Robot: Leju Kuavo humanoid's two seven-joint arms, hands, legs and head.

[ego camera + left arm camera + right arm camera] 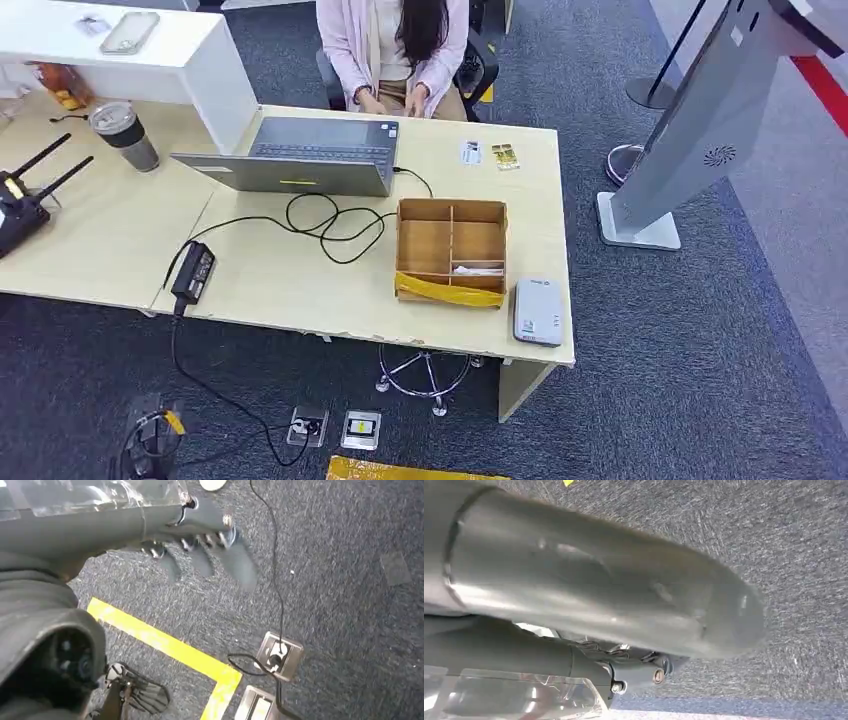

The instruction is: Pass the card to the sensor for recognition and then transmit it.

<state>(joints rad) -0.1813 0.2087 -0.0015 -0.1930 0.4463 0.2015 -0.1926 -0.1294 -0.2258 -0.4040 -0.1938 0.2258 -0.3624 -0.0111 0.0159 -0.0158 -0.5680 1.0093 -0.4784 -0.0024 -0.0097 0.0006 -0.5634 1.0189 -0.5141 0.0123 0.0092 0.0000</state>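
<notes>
My left hand (200, 545) hangs over the grey carpet with its dark fingers spread and nothing in them. My right hand (624, 595) shows as a thick, blurred thumb; its fingers are hidden, so I cannot tell whether it is open or closed.

In the head view neither hand is at the desk (300, 280). Right of centre, a pale card (478, 269) lies in the lower right compartment of the cardboard box (450, 205), its long axis running left to right across the frame. I cannot make out which end leads. The sensor (538, 311) sits just right of the box with nothing on it.

Two small cards (488, 154) lie higher up, near the seated person (395, 45), long axes roughly top to bottom. I judge this fits either cards waiting in the box or some already handed over.
</notes>
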